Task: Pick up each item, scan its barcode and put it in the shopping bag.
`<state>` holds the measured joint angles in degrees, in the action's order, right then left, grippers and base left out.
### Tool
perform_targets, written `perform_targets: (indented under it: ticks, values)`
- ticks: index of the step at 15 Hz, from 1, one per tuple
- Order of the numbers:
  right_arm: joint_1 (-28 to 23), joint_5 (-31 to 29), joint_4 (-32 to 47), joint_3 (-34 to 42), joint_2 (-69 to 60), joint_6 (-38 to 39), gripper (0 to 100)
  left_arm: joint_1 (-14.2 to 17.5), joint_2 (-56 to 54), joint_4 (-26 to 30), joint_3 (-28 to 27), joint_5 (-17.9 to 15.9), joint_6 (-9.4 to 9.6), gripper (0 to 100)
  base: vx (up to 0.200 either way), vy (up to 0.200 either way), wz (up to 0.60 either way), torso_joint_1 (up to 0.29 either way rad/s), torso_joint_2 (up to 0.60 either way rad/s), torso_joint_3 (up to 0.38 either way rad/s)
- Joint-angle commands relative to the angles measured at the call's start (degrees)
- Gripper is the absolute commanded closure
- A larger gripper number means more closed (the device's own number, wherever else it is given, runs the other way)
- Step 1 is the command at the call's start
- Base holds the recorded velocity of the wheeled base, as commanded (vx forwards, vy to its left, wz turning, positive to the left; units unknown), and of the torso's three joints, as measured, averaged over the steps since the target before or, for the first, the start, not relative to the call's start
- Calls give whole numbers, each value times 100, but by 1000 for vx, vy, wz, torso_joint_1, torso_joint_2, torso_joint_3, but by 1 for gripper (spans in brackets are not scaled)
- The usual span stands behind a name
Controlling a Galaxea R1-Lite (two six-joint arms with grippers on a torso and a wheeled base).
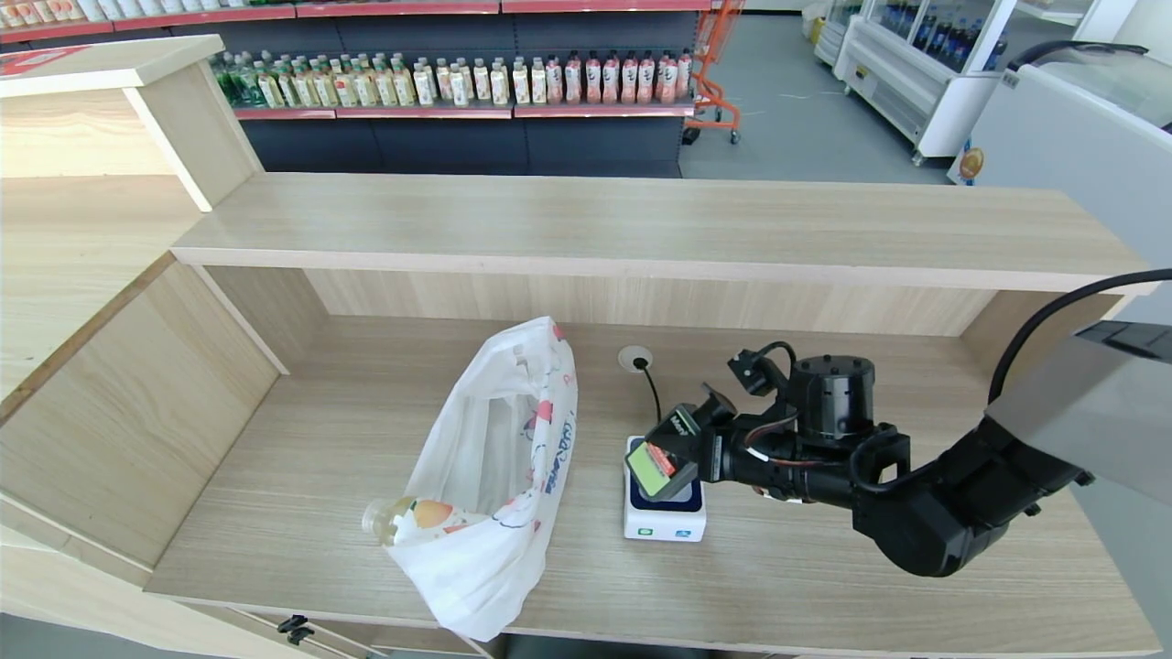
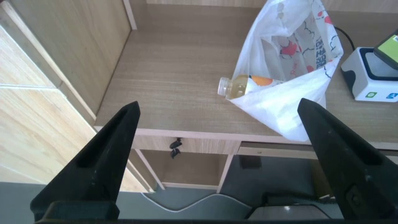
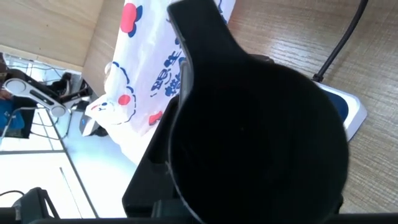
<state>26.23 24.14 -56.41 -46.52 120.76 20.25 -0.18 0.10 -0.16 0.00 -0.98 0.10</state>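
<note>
Right hand pinches a small green pack, tilted, just above the scanner on the desk. Shopping bag sits just left of it, so the right arm is nearer. Left hand is spread, near the desk's front edge.

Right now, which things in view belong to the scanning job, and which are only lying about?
For the job: green packet in the right hand, over the white scanner; shopping bag with a bottle lying in it.
Only around: black cable and counter socket; shelved drink bottles; orange trolley; freezers.
</note>
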Motion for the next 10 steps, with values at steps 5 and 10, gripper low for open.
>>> perform_targets:
  ticks: [5, 10]
  values:
    - [57, -23, -2, -41, 53, -3, 100, 1, -1, -2, 0, 1, -1, 0, 0, 0, 0, 0, 0, 0]
    - [48, -23, -11, -85, -88, -3, 100, 1, -1, -2, 0, 1, -10, 0, 0, 0, 0, 0, 0, 0]
